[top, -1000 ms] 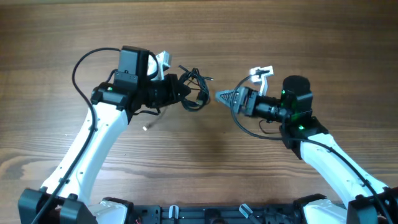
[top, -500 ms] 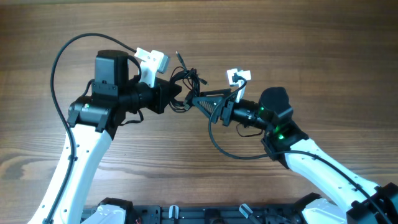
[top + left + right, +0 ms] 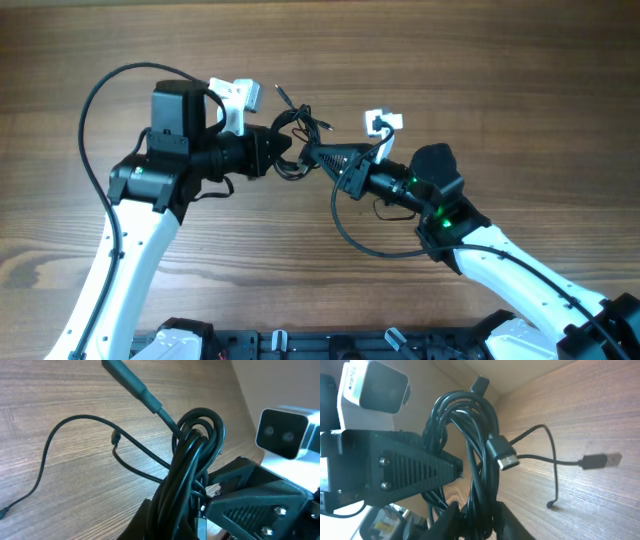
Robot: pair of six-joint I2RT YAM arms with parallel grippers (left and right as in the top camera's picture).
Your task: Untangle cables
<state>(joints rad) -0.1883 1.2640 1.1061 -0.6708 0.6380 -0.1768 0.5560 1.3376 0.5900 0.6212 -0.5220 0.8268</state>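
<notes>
The cables [image 3: 297, 137] are a tangle of thin black cords held above the wooden table between both grippers. My left gripper [image 3: 282, 153] is shut on the bundle [image 3: 192, 462] from the left. My right gripper [image 3: 310, 156] has come in from the right, and its fingers [image 3: 451, 519] press on both sides of the same bundle [image 3: 476, 445]. A loose strand [image 3: 70, 422] sticks out above the table. One long plug [image 3: 125, 376] sticks up from the tangle. A small flat plug [image 3: 503, 458] juts out of the coil, and another plug [image 3: 600, 460] hangs above the wood.
The wooden table [image 3: 500, 80] stretches all around. The left arm's thick cable [image 3: 100, 90] arcs to the far left. The right arm's cable [image 3: 345, 232] loops below the grippers. White camera housings [image 3: 235, 95] sit on each wrist, close to the tangle.
My right gripper has moved left to the tangle and closed from wide open onto the bundle. The left arm has shifted left and up, still holding the cables.
</notes>
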